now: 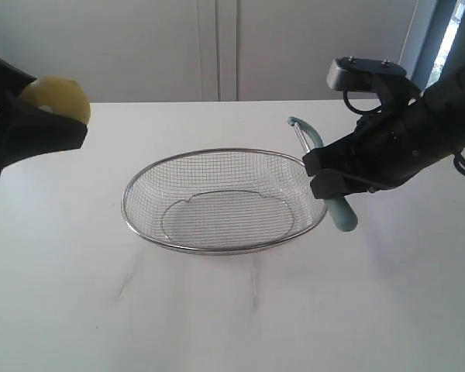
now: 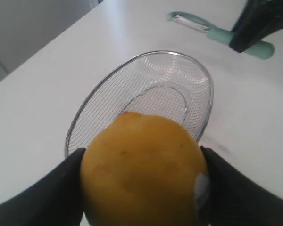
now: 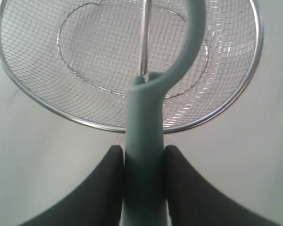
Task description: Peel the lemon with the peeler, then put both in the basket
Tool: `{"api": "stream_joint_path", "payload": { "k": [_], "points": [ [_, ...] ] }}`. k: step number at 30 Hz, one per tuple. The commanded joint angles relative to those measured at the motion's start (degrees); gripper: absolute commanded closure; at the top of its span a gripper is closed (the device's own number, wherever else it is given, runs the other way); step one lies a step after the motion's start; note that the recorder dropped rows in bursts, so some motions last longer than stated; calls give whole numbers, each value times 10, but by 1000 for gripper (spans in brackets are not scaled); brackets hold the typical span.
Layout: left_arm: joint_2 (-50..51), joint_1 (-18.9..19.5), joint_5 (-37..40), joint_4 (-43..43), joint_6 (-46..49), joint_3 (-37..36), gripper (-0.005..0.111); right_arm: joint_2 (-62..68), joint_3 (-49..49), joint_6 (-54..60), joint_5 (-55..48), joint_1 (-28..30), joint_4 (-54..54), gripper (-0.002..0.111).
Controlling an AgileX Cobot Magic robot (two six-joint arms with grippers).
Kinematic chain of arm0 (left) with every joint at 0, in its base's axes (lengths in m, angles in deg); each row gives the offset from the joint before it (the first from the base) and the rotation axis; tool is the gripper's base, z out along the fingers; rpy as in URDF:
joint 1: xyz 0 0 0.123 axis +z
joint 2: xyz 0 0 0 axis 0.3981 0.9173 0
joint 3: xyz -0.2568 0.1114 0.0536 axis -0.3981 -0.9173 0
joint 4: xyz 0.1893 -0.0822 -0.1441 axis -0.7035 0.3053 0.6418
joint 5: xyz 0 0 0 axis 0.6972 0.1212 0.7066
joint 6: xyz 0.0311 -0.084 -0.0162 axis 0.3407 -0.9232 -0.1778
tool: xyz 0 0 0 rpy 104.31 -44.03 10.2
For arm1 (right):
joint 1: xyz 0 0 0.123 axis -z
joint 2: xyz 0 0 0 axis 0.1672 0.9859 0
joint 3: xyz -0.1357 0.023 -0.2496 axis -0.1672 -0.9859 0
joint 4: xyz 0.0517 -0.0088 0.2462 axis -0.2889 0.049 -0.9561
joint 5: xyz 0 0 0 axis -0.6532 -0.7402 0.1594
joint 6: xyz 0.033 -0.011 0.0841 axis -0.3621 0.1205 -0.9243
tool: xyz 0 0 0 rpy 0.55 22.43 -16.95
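At the far left of the exterior view my left gripper [image 1: 50,116] is shut on the yellow lemon [image 1: 56,99], held above the table. The left wrist view shows the lemon [image 2: 141,169] pressed between both black fingers [image 2: 52,193], a white sticker at its side. My right gripper [image 1: 325,174] is shut on the peeler [image 1: 337,205] by its teal handle, just right of the basket's rim. The metal blade head [image 1: 298,128] points away. In the right wrist view the peeler [image 3: 146,155] hangs over the wire basket [image 3: 47,101]. The silver mesh basket [image 1: 139,186] stands mid-table with nothing inside.
The white table [image 1: 232,310] stretches around the basket. A pale wall [image 1: 217,46] rises behind the table's far edge, and a bright window strip [image 1: 449,31] shows at the top right.
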Motion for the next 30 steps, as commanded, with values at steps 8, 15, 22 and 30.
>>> {"api": "stream_joint_path", "payload": {
  "k": [8, 15, 22, 30],
  "points": [
    [-99, 0, 14, 334, 321, -185, 106, 8, 3, 112, -79, -10, -140, 108],
    [-89, 0, 50, 405, 414, -189, 106, 36, 3, 141, -90, -86, -166, 108],
    [-55, -9, 68, 426, 467, -190, 106, 67, 3, 156, -90, -142, -204, 108],
    [10, -62, 35, 426, 526, -190, 106, 71, 3, 167, -93, -148, -254, 108]
  ]
}}
